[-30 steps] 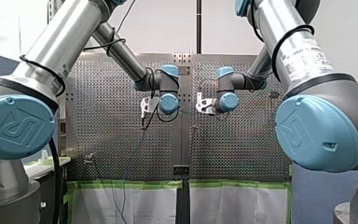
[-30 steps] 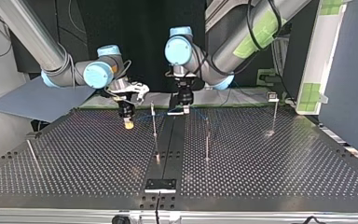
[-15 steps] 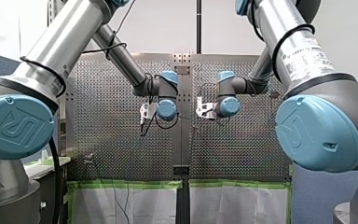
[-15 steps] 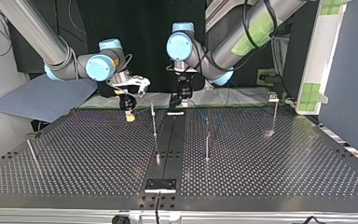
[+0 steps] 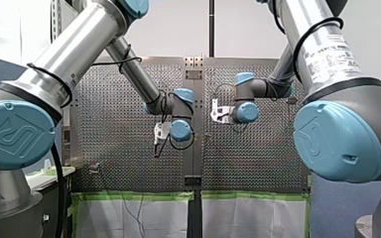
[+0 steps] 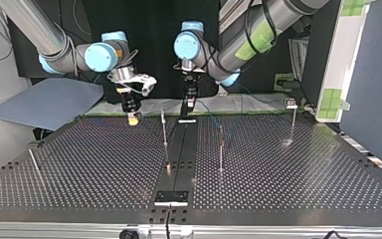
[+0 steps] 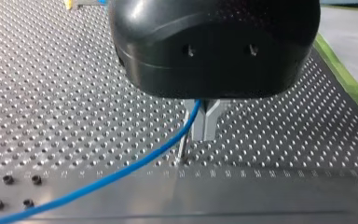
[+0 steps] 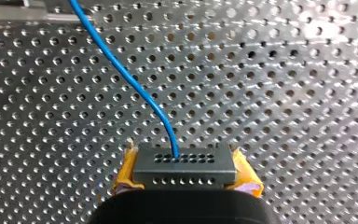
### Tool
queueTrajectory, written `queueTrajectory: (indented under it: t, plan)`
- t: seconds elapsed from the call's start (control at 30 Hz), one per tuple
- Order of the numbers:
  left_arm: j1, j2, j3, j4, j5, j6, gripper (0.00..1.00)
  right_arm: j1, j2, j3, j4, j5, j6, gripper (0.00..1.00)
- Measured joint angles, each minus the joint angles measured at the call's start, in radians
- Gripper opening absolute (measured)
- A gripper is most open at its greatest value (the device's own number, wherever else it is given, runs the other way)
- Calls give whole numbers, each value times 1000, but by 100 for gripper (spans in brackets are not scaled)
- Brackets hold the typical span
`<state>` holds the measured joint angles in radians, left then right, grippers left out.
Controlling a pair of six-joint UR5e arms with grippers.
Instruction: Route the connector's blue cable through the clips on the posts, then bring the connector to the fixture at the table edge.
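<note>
1. Two grippers share one cable. My right gripper has its yellow pads clenched on the connector, held above the table to one side of the post. The blue cable trails away from the connector.
2. My left gripper, on the post's other side, has its metal fingers pressed together, apparently pinching the cable.
3. Risk: if the arms spread apart, the pinched span could go taut and twist the connector in the pads.
4. Risk: slack could snag the post or slip past its clip, which is too small to make out.
5. The fixture sits well apart from the post, at the table edge.
</note>
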<state>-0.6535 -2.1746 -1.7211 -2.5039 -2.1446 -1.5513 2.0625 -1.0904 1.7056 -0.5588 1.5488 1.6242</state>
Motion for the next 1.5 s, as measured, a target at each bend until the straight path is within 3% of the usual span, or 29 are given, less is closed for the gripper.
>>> queueTrajectory:
  t: [0.37,0.97,1.3,1.5]
  plan:
    - [-9,-4,0,7,8,-4,0,-10,-27,91,-84,17,14,0]
    - [-22,-4,0,30,13,-40,0,-19,-24,221,-205,16,9,0]
    - [-28,-9,1,53,29,-72,0,-25,43,230,-266,17,7,0]
    - [-34,-43,4,72,28,-70,0,-26,82,230,-296,13,10,0]
